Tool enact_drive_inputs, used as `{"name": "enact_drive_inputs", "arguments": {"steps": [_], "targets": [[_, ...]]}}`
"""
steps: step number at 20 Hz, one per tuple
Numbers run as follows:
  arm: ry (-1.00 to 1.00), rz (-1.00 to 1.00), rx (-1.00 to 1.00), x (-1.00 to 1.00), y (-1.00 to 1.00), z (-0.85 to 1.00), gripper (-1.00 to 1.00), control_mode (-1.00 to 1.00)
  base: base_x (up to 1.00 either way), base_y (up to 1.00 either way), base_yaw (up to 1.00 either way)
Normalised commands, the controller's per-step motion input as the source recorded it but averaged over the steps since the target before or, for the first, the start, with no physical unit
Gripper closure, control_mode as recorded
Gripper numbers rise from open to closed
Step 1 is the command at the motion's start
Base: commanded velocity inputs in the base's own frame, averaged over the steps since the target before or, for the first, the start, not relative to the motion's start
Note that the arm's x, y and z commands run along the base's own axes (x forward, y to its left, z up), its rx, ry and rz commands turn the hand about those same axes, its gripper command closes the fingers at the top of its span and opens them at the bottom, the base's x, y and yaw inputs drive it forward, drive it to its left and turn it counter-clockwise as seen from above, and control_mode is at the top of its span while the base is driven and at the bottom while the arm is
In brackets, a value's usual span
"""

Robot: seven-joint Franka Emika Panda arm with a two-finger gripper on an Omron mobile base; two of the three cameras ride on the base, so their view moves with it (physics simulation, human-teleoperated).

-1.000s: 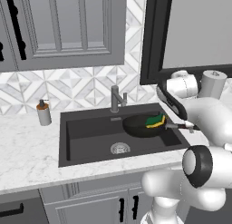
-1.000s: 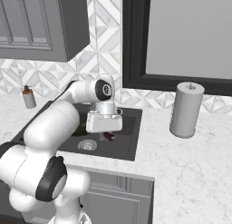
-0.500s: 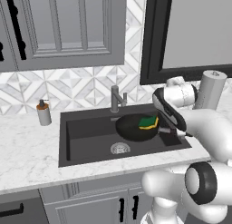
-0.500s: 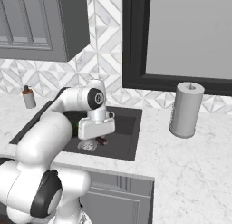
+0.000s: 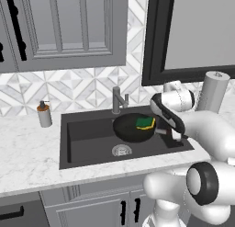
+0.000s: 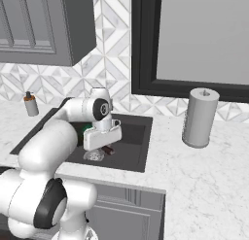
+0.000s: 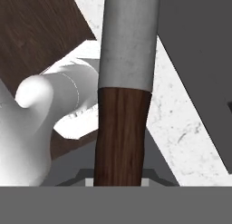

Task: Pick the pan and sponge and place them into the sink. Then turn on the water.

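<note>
Sink (image 5: 82, 129): large matte black basin set in a white marbled counter (image 5: 27, 152), round steel drain (image 5: 121, 150) in its floor, grey metal faucet (image 5: 118, 99) at the back rim. Pan (image 5: 133, 127): round, black, held level above the right half of the basin, over and slightly right of the drain in the left base view; whether it touches the basin floor cannot be told. Its handle (image 7: 121, 137), dark reddish-brown wood joined to a grey metal neck, runs up the middle of the hand view. Sponge (image 5: 145, 123): small, green top over a yellow layer, lying inside the pan toward its right rim. Gripper (image 5: 170, 132): at the right side of the basin, jaws closed on the pan's handle; in the right base view the hand (image 6: 102, 137) sits low over the sink with the dark handle end showing just beneath it. Soap dispenser (image 5: 44, 115): small grey bottle with brown collar, upright on the counter left of the sink, well apart from the pan. Paper towel roll (image 6: 200, 117): grey, upright on the counter right of the sink, below the dark-framed window (image 6: 194, 35). Wall: patterned grey-and-white tile, with grey cabinets (image 5: 64, 28) above.
</note>
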Motion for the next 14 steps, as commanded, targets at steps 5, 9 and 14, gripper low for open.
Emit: {"name": "enact_drive_inputs", "arguments": {"steps": [5, 9, 14], "targets": [[0.00, 0.01, 0.00, 0.51, 0.00, -0.14, 1.00, -1.00, 0.00, 0.00, 0.00], [0.00, 0.05, 0.00, 0.26, 0.06, -0.45, 1.00, -1.00, 0.00, 0.00, 0.00], [0.00, 0.07, 0.00, 0.16, 0.08, -0.37, 1.00, -1.00, 0.00, 0.00, 0.00]]}}
